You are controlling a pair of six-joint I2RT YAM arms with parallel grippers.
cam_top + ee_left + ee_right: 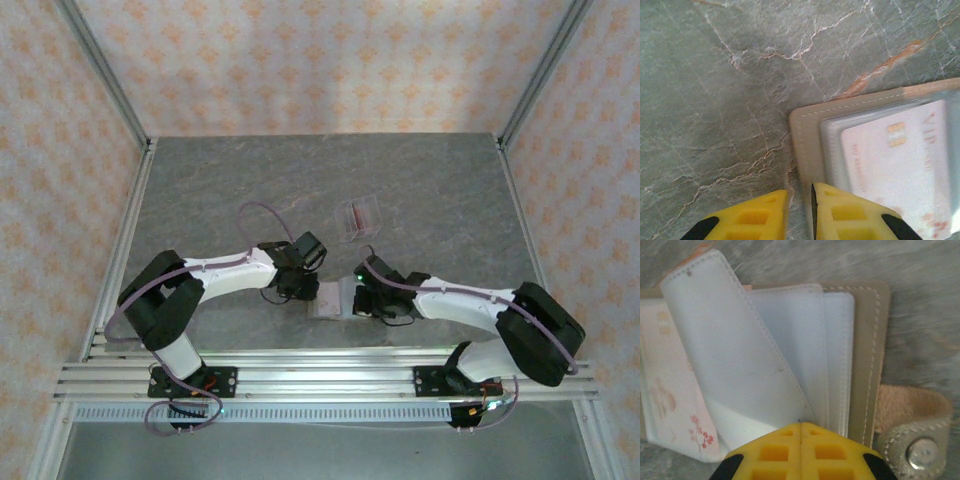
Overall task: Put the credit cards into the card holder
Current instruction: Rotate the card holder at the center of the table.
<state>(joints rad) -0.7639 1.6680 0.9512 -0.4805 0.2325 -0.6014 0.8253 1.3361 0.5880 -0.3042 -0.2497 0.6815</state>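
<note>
The card holder [325, 302] is lying open, long axis left-to-right, left tool [800, 196] part open at its edge, right tool [801, 428] pressing fully together.

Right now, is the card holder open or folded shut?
Open. The card holder lies spread, its pale sleeves fanned out and its snap strap undone; a pale card shows inside one sleeve.

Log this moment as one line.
card holder: open on table | left fingers: part open at its edge | right fingers: shut at lifted sleeve | card: one already inside
</note>
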